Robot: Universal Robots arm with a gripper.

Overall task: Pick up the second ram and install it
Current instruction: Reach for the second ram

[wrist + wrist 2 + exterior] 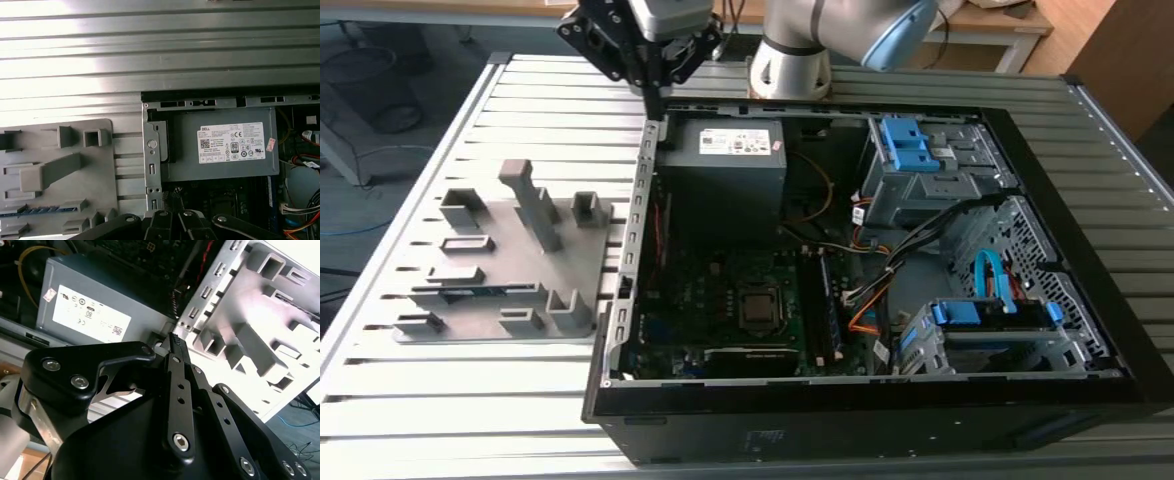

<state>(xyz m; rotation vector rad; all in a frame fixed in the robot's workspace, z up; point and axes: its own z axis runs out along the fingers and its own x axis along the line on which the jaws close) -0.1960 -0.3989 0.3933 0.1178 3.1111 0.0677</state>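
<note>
Gripper [175, 339] — clenched on nothing, above the computer case [640, 200] rim, second ram [480, 291] well apart in its grey holder [478, 264] — liable to knock the rim if brought straight down.

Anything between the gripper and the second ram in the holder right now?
Nothing visible blocks it from above. The gripper hangs over the case wall by the power supply; the second ram lies in the grey holder, uncovered. The holder's tall post rises between them lower down.
</note>
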